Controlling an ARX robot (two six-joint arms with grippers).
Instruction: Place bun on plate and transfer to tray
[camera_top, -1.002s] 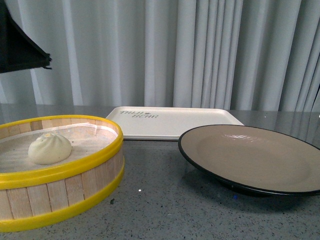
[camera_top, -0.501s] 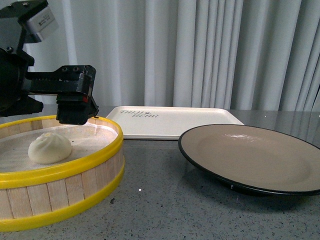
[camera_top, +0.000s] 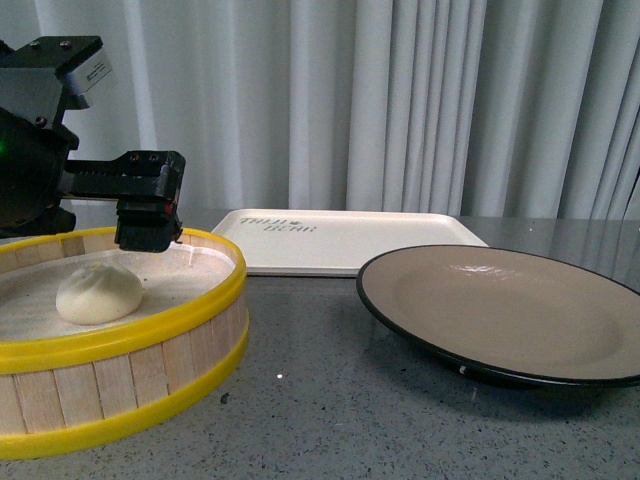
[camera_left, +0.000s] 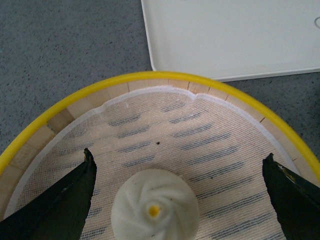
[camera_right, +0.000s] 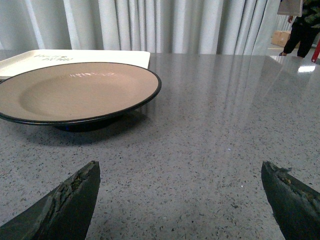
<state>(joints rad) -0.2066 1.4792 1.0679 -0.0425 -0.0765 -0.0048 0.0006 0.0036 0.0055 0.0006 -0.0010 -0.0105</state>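
Step 1, bun pick, not gripped yet. Bun (camera_left: 155, 207) sits on the cloth liner (camera_left: 165, 135) inside the steamer basket (camera_top: 150, 330), roughly mid-basket. L gripper (camera_left: 178, 154) hovers over it, released: jaws spread wide, bun between the two fingers in the wrist view, no contact. In front view the gripper body is at 1 o'clock of the bun, above the rim.

Next move, my read: drop straight down, keep the tips off the liner, close softly (bun looks squashy), lift clear of the yellow rim, then carry toward 3 o'clock to the plate (camera_top: 500, 320).

Containers:
- basket: one bun, nothing else.
- plate: empty, at 3 o'clock of the basket.
- tray (camera_top: 350, 245): nothing on it, at 11 o'clock of the plate, further back.

R gripper (camera_right: 180, 165): released, jaws wide over bare table (camera_right: 210, 150), plate ahead of it, holding nothing.
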